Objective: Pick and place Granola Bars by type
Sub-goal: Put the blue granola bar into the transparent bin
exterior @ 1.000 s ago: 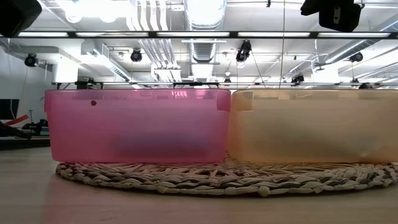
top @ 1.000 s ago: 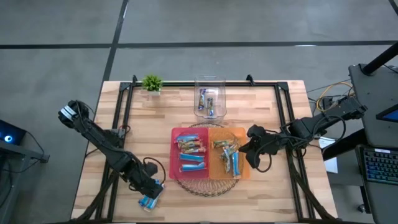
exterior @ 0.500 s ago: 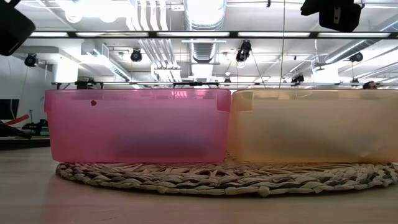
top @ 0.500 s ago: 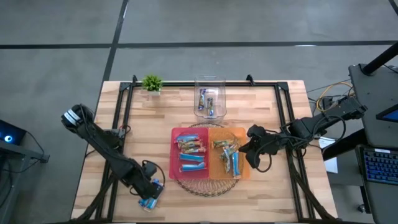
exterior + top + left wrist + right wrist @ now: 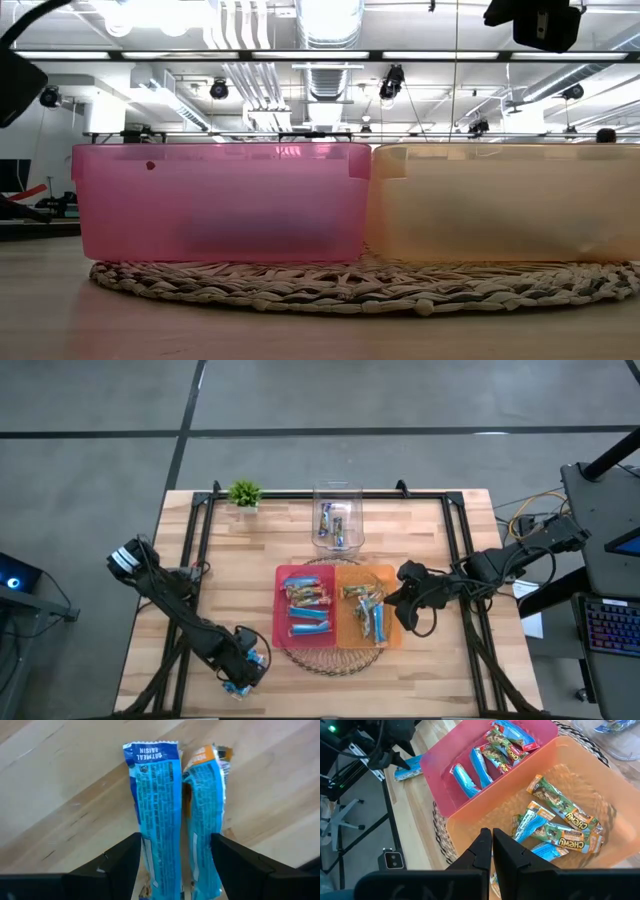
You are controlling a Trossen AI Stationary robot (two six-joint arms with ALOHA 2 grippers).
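Since a moment ago our left gripper [image 5: 240,682] has come down near the bench's [image 5: 230,585] near edge, its fingers [image 5: 117,865] spread either side of two blue granola bars [image 5: 156,815] lying there. Our right gripper [image 5: 492,840], fingers clenched with nothing between them, hovers over the orange bin [image 5: 392,635], which holds more bars beside the red bin [image 5: 280,622].

I worked in a lab-like industrial hall: exposed ceiling ducts [image 5: 325,40] and strip lights overhead, grey concrete floor [image 5: 100,420], a keyboard [image 5: 612,625] beside my wooden table [image 5: 250,560].
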